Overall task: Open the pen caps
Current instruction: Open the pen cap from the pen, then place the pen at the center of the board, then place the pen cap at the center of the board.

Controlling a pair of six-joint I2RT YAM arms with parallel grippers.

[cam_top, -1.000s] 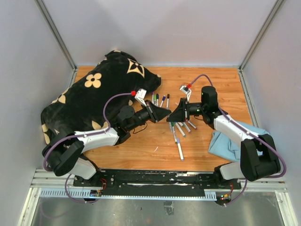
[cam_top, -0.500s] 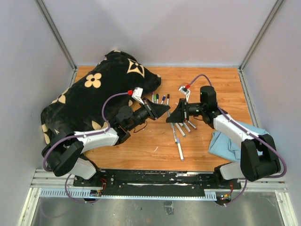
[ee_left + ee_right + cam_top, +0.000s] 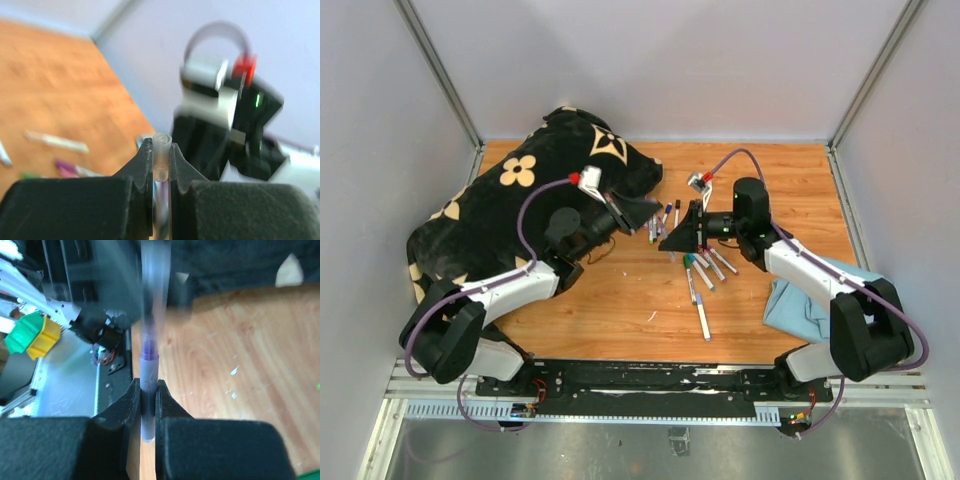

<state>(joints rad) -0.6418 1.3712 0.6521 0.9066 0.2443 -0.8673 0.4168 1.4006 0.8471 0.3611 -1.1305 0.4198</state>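
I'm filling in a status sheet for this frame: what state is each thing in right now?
left gripper: jaws shut on the pale end of the held pen.
right gripper: jaws shut on its other end.
held pen: lifted between both grippers; capped or not, unclear.
loose pens: lying flat, scattered.
cloth: crumpled.
cushion: slumped, left rear.

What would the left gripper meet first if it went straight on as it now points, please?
Probably the right gripper, which stands directly ahead of it, though the exact depth is unclear.
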